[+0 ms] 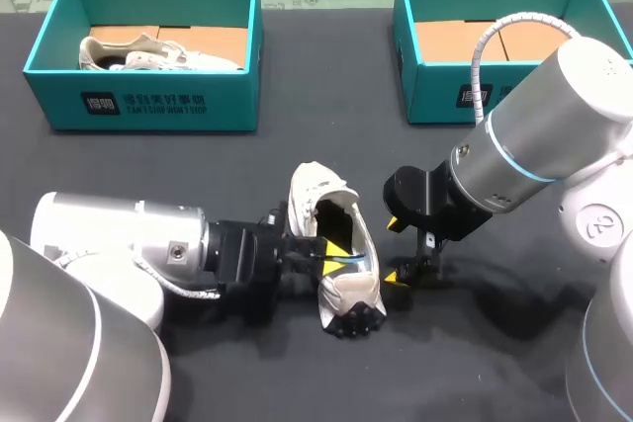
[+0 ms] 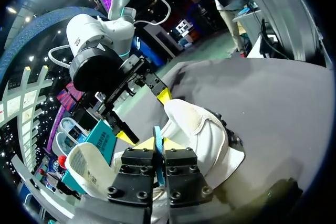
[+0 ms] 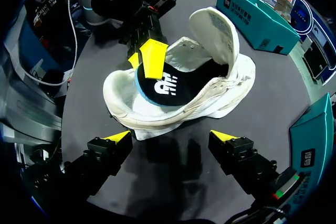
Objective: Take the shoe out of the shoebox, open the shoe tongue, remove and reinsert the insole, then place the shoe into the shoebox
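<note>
A white shoe (image 1: pixel 341 289) lies on the dark table between my two grippers, its tongue (image 1: pixel 309 185) folded back. My left gripper (image 1: pixel 336 250) reaches into the shoe's opening and is shut on the edge of the black, blue-rimmed insole (image 3: pixel 168 85), which still lies in the shoe (image 3: pixel 215 100). In the left wrist view the thin blue insole edge (image 2: pixel 158 153) sits pinched in the left gripper (image 2: pixel 158 145). My right gripper (image 1: pixel 401 247) stands open just right of the shoe, holding nothing. Its yellow tips stand apart beside the shoe in the right wrist view (image 3: pixel 170 136).
A teal shoebox (image 1: pixel 148 101) at the back left holds a second white shoe (image 1: pixel 158 51). Another teal shoebox (image 1: pixel 435 96) at the back right shows only its cardboard floor. Bare dark table (image 1: pixel 475 343) lies in front of the shoe.
</note>
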Motion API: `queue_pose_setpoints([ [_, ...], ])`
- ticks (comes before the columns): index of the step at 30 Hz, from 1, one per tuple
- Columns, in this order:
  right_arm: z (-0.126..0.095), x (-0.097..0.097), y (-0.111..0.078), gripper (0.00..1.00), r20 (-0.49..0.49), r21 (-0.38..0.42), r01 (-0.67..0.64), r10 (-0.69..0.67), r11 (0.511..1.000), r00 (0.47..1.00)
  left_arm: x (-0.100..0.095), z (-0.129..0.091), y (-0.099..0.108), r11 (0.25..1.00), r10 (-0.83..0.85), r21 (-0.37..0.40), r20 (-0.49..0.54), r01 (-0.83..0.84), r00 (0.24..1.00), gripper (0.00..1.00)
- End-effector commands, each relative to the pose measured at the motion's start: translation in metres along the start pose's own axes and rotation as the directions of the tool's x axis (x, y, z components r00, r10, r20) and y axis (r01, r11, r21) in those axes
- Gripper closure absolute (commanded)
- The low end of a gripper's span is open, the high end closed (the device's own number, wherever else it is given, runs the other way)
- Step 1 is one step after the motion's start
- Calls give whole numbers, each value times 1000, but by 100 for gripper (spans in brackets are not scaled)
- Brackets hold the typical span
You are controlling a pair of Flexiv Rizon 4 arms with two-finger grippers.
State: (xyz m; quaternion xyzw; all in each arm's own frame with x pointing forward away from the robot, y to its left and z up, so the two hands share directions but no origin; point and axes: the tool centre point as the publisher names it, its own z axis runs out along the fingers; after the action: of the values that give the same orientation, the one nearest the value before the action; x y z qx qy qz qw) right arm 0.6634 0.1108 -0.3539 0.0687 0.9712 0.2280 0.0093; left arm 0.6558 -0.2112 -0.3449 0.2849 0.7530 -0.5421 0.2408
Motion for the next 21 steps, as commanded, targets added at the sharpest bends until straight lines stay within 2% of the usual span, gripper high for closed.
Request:
queue_pose_setpoints([
  [1,0,1,-1,0,2,-1,0,0,1000,1000,0,10,8,1000,-12,-18,-18,12,1000,100],
  [5,0,1,-1,0,2,-1,0,0,1000,1000,-2,5,2,1000,-23,3,-18,23,1000,100],
  [7,0,1,-1,0,2,-1,0,0,1000,1000,-3,2,-3,1000,-23,20,-20,24,1000,82],
  [9,0,1,-1,0,2,-1,0,0,1000,1000,-6,-1,-9,999,-30,40,-22,31,999,68],
  [12,0,1,-1,0,2,-1,0,0,1000,1000,-9,-7,-15,998,-31,50,-24,33,999,63],
  [15,0,1,-1,0,2,-1,0,0,1000,1000,-12,-12,-18,998,-33,52,-25,34,999,63],
  [21,0,1,-1,0,2,-1,0,0,1000,1000,-12,-19,-21,997,-44,55,-90,49,995,58],
])
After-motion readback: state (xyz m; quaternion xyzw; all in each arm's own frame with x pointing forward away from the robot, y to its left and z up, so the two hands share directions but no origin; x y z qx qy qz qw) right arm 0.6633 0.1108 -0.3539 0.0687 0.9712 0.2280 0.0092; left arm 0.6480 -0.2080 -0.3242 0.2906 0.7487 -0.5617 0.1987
